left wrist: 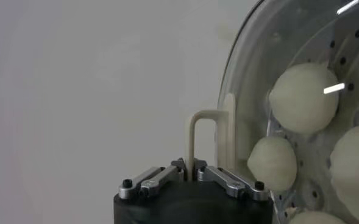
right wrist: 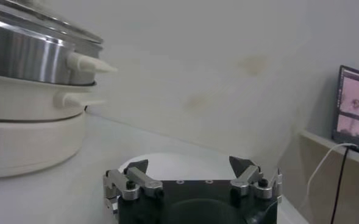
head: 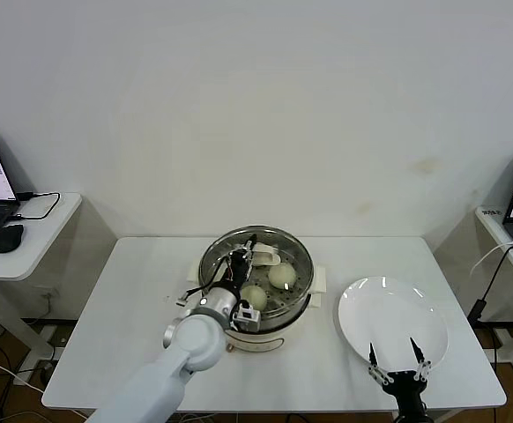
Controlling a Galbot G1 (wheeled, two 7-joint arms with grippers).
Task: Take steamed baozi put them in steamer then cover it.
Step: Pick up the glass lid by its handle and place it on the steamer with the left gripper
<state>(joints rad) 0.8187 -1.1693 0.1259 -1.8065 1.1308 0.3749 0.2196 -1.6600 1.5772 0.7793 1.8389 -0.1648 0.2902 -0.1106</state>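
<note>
Two grippers are in view. At frame centre, the left gripper (head: pixel 241 261) is clenched on the cream handle of the cover (left wrist: pixel 261 79), which sits over the steamer (head: pixel 293 313) on the white table (head: pixel 133 300). Steamed baozi (head: pixel 282 276) lie on the perforated tray under the glass. At lower right, the right gripper (head: pixel 397 363) hangs with jaws released above the white plate (head: pixel 393 313).

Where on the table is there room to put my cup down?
Bare table lies left of the steamer, out to the edge. The right side is crowded: the white plate fills it, with the right gripper over its near rim.
</note>
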